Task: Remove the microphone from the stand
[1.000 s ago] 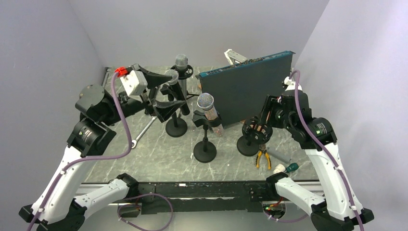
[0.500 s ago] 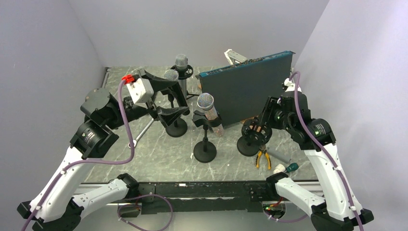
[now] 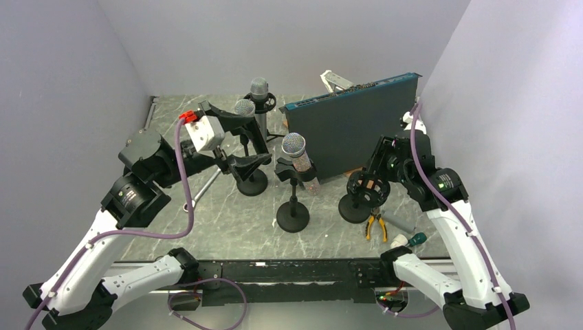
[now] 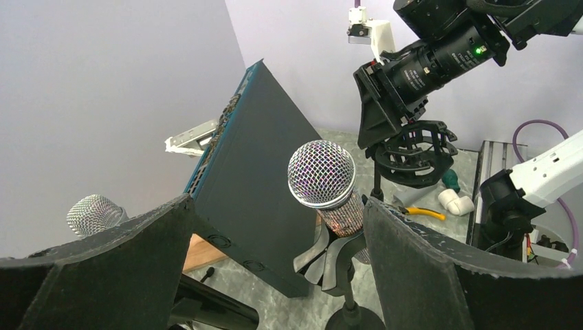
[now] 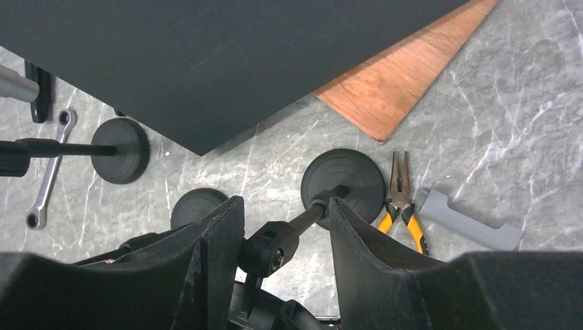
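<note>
status: not done. silver mesh-headed black microphone (image 4: 321,173) sits upright in the clip of its black round-based stand (image 4: 338,253) on the grey marble worktop (image 3: 227,227). grasp and lift are left to do.
left claw (image 4: 278,206): spread wide, empty, framing the microphone without touching it.
right claw (image 5: 285,206): parted, straddling the stem of an empty black shock-mount stand (image 5: 344,182); contact unclear.

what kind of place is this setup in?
Probably a lab robot test cell, not a studio: plain grey walls box in a marble-look table, with microphones on stands and stray pliers as props.
</note>
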`<state>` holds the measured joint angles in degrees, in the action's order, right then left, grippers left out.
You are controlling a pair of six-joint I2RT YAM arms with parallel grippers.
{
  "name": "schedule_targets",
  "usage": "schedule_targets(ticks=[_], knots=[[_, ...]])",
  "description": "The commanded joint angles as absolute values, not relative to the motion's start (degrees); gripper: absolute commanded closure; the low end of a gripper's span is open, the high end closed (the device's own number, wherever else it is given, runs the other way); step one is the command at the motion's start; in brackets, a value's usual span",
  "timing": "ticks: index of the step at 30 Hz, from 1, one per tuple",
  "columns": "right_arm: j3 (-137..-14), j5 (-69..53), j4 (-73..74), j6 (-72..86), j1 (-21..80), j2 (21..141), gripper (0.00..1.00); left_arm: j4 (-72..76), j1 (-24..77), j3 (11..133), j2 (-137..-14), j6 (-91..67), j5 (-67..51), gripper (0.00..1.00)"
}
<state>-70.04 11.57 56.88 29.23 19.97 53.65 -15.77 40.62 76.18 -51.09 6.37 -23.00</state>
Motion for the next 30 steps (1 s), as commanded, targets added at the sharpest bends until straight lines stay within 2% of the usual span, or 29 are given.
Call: schedule_targets(ticks=[1,17,30], knots=[[-64.30,10.33,64.41,28.20,18.93,55.04,0.50,-15.95,41.26,76.29,-50.61,7.74,-21.30,0.05],[-56.01,9.83,56.08,29.44,17.20,58.13,0.48,-16.96,43.40,75.70,-50.50,9.18,-19.04,0.05],[-56.72,8.63,54.14,31.12,16.70,60.30,0.39,-17.04,45.56,74.72,-50.14,10.39,-15.72,0.05]])
